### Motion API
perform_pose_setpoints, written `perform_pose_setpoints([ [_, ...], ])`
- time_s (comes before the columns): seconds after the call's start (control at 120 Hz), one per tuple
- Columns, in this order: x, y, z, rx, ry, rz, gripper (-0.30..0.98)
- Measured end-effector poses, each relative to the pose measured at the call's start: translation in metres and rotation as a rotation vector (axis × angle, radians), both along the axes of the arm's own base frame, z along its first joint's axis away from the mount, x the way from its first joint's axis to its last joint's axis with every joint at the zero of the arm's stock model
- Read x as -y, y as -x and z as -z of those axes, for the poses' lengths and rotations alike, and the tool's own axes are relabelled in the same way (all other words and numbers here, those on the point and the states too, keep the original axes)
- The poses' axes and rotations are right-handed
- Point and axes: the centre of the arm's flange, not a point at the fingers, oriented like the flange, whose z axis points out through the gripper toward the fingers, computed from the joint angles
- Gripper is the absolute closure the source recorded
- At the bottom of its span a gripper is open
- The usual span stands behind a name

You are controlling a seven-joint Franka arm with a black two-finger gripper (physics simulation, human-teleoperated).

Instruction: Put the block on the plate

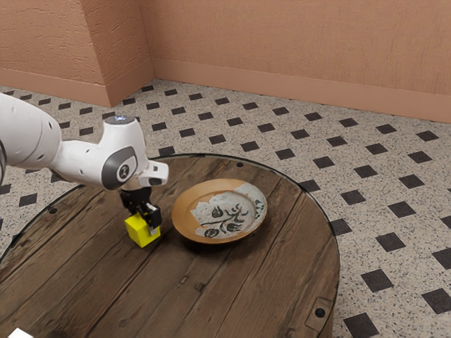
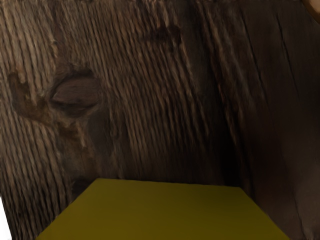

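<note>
My gripper (image 1: 146,214) points down over the table in the exterior view, shut on the yellow block (image 1: 141,232). One black finger lies against the block's side; the block partly hides the other. Whether the block's underside touches the wood, I cannot tell. In the wrist view the yellow block (image 2: 165,212) appears large at the lower edge. The plate (image 1: 184,220), orange-brown with a grey and dark leaf pattern, rests just to the exterior view's right of the block, apart from it.
The round wooden table (image 1: 232,289) has a dark metal rim and a knot in its planks. A small white object (image 1: 20,333) is partly visible at the exterior view's lower left corner. Pink walls stand beyond the tiled floor.
</note>
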Motion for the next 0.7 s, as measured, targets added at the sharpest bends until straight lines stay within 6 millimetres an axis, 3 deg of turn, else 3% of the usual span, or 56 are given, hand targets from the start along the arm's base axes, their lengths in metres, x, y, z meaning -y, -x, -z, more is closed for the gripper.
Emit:
perform_pose_setpoints([
  [0.467,0.002,-0.002,-0.011,0.019,-0.003,0.015,0.27],
  [0.567,0.008,-0.002,-0.026,0.038,-0.007,0.026,0.28],
  [0.7,0.021,-0.001,-0.071,0.088,-0.019,0.049,0.28],
])
